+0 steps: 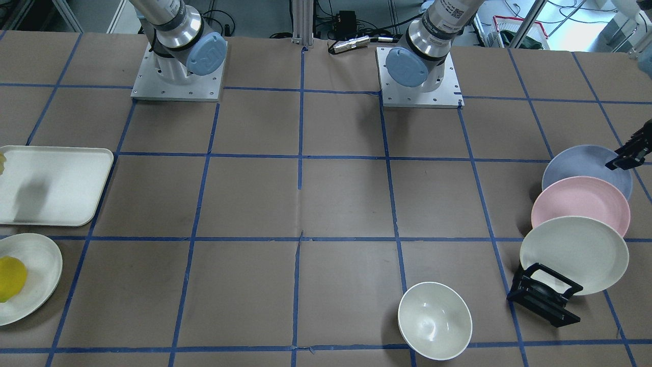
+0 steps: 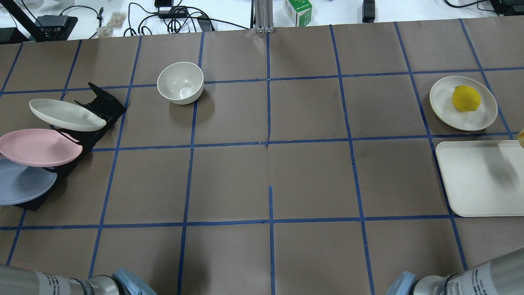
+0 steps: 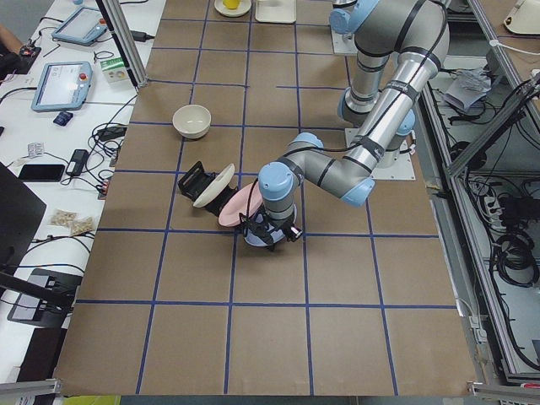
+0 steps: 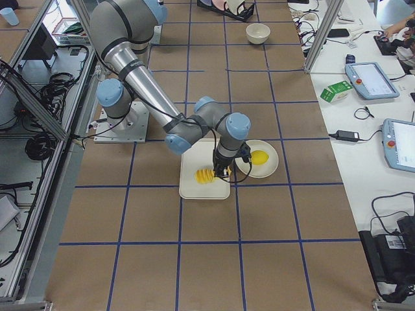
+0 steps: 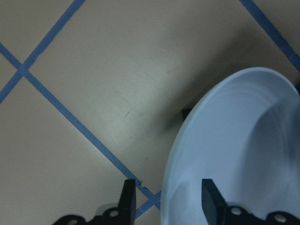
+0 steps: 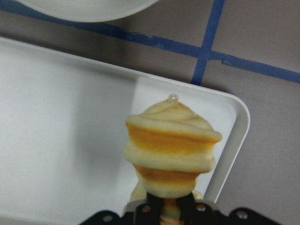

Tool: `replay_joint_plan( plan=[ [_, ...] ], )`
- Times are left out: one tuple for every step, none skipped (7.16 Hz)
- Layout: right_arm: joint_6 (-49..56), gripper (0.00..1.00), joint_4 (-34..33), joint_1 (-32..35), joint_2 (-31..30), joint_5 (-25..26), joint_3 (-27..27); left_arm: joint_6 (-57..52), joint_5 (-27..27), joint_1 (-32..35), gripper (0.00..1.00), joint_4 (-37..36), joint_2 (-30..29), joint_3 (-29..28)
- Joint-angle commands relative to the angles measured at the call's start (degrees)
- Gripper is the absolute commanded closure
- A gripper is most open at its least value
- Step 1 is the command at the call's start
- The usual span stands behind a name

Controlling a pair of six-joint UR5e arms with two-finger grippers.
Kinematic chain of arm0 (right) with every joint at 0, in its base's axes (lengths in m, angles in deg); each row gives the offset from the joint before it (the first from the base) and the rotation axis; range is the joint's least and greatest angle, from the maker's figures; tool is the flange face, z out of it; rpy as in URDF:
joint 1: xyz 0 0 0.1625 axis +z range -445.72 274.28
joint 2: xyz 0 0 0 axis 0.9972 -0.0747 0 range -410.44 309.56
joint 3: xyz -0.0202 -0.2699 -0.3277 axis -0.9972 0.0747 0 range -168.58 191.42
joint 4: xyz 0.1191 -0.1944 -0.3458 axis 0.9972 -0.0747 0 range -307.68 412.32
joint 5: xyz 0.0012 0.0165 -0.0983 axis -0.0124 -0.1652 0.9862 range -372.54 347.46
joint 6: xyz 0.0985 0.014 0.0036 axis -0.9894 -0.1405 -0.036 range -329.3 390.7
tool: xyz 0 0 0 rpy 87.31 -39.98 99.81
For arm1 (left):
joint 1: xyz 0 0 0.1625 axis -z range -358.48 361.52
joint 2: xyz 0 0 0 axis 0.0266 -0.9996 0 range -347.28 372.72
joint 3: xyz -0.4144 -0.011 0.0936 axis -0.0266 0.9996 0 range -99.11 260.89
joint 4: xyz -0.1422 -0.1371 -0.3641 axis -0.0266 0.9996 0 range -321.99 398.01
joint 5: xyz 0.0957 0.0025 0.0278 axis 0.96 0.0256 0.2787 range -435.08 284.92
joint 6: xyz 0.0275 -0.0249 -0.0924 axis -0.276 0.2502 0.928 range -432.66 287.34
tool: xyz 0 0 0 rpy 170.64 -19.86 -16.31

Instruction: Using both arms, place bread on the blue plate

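The blue plate (image 1: 580,165) leans in the last slot of a black rack (image 1: 545,300), at the table's end on my left; the overhead view shows this blue plate (image 2: 24,182) at its left edge. My left gripper (image 5: 168,201) is open, one finger (image 5: 126,199) outside the plate's rim and the other over its blue face (image 5: 243,140). The bread (image 6: 171,150), ridged orange and cream, is held by its end in my right gripper (image 6: 166,208), which is shut on it. It hangs a little above the white tray (image 6: 61,140). The right side view shows the bread (image 4: 205,175) over that tray.
A pink plate (image 1: 580,206) and a cream plate (image 1: 573,255) lean in the same rack, in front of the blue one. A white bowl (image 1: 434,320) stands nearby. Beside the tray (image 2: 479,180) lies a round plate (image 2: 444,100) with a yellow fruit (image 2: 466,98).
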Motion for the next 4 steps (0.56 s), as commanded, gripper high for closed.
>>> replay_joint_plan(
  plan=[
    [-4.4,1.00,4.8,4.6,-4.5,-0.1,0.2,-1.2,-0.1,-0.1,0.81,0.6,0.3,0.0],
    [-8.2,1.00,7.4,7.3,-6.5,-0.2,0.2,-2.2,0.2,-0.1,0.84,0.9,0.6,-0.1],
    [-12.9,1.00,9.2,11.2,-8.1,-0.2,0.3,-2.1,0.6,-0.1,0.83,1.6,0.6,-0.1],
    [-17.0,1.00,10.9,14.2,-9.8,-0.3,0.3,-2.1,0.6,-0.1,0.83,1.8,0.8,-0.2]
  ],
)
